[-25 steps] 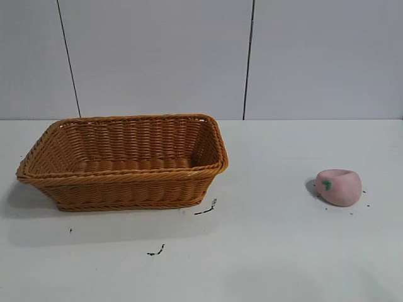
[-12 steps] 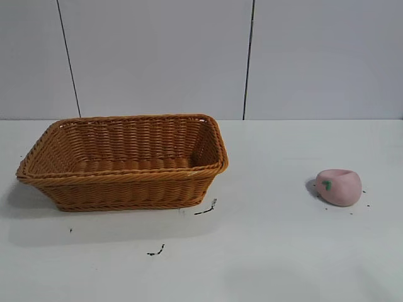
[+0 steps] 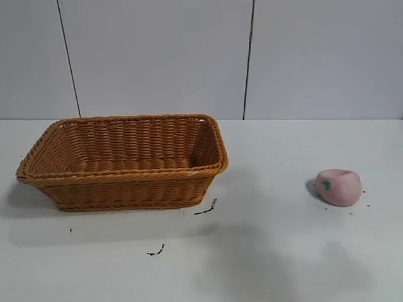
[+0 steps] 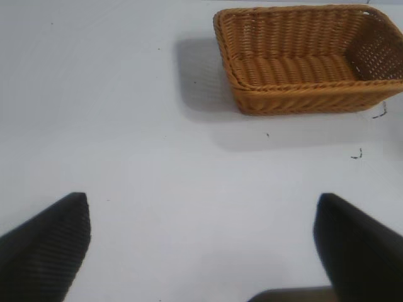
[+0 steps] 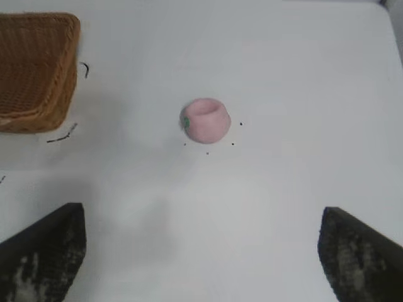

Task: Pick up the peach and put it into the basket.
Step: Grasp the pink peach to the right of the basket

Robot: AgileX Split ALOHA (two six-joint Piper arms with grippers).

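The peach point(image 3: 339, 187), pale pink with a small green leaf mark, lies on the white table at the right. The orange-brown wicker basket point(image 3: 126, 179) stands at the left, empty. Neither gripper shows in the exterior view. In the right wrist view the peach point(image 5: 206, 120) lies on the table ahead of my open, empty right gripper point(image 5: 203, 217), well apart from it, with a corner of the basket point(image 5: 38, 75) to one side. In the left wrist view my left gripper point(image 4: 203, 207) is open and empty above bare table, with the basket point(image 4: 302, 94) farther off.
Small dark scraps lie on the table in front of the basket point(image 3: 206, 209) and nearer the front point(image 3: 156, 251). Tiny dark specks surround the peach. A grey panelled wall point(image 3: 189, 56) stands behind the table.
A soft shadow has spread over the front middle of the table in the exterior view. The peach and basket have not moved.
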